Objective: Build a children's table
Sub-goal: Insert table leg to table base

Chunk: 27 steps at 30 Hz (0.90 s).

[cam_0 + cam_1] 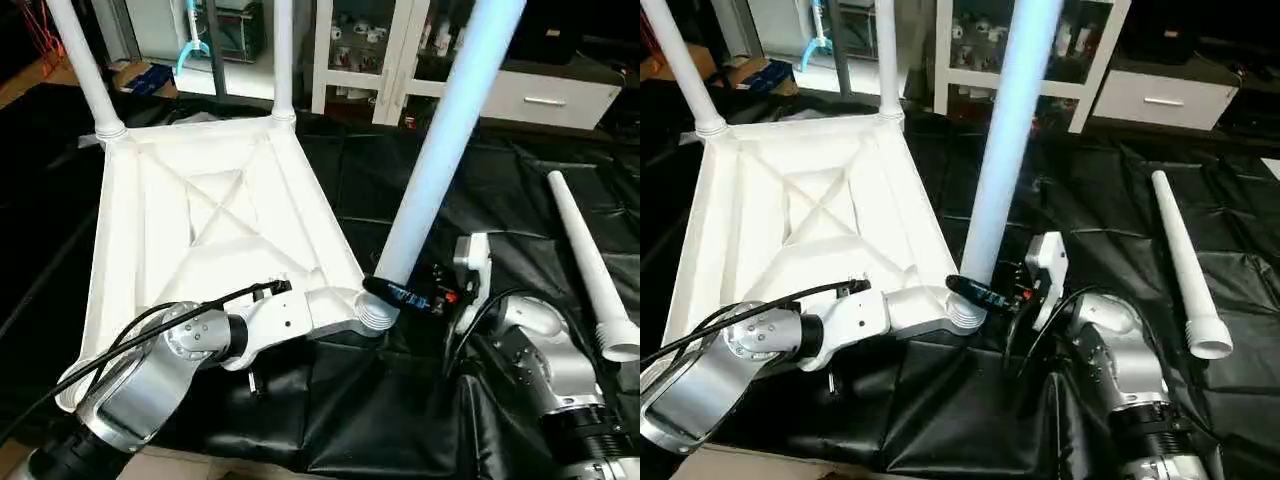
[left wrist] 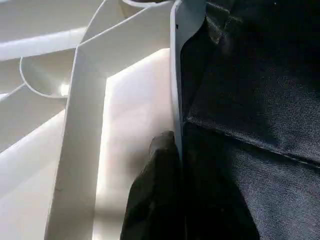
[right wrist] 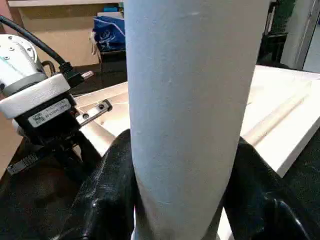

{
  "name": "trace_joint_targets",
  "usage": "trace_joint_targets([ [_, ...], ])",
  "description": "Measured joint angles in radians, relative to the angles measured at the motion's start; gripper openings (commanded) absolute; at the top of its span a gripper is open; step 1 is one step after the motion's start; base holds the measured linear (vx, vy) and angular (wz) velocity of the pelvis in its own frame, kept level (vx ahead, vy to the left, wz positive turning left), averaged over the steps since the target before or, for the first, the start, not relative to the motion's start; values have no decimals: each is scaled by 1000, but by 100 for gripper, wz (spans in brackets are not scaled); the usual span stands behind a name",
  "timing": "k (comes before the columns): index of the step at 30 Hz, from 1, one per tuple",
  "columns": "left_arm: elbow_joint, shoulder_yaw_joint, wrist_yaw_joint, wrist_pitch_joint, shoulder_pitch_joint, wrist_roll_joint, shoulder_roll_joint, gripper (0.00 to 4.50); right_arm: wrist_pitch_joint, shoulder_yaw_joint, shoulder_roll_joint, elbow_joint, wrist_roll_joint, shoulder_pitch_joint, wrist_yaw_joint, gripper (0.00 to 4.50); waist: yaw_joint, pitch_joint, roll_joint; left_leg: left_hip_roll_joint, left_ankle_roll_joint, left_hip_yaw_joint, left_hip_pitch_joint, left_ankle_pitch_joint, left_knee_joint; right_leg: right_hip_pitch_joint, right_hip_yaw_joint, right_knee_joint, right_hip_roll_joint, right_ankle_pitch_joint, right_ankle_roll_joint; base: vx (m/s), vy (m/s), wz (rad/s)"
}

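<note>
White plastic table top (image 1: 200,210) lies upside down at centre left on black sheeting (image 1: 500,190), X-ribs up.
Right gripper (image 3: 185,165) clasps a smooth tapered tube leg (image 1: 440,150) at the near corner socket (image 1: 377,315); left gripper (image 2: 172,150) pinches the rim, jaws narrow. Spare leg (image 1: 590,265) lies right.

Legible text: none.

Label (image 3: 46,118) on left gripper housing, seen from right wrist view: white sticker, several printed lines, characters too small to make out.

Blue marking (image 1: 404,294) on black band at right gripper, beside leg base: print-like, unreadable.

No brand, number or sign readable on table top, legs, cabinet or drawer unit.
</note>
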Motion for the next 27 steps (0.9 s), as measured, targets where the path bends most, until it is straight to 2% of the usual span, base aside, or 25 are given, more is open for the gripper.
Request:
trace_joint_targets([
  [13, 11, 5, -6, -28, 0, -3, 3, 0, -79, 2, 17, 107, -35, -59, 16, 184, -4, -1, -3, 0, 0, 0, 0, 0, 0, 0, 0, 0, 0, 0, 0, 0, 0, 0],
  [27, 12, 5, -12, -31, -1, -4, 3, 0, -181, 24, 20, 139, -77, -60, 33, 184, -5, -3, -5, 0, 0, 0, 0, 0, 0, 0, 0, 0, 0, 0, 0, 0, 0, 0],
])
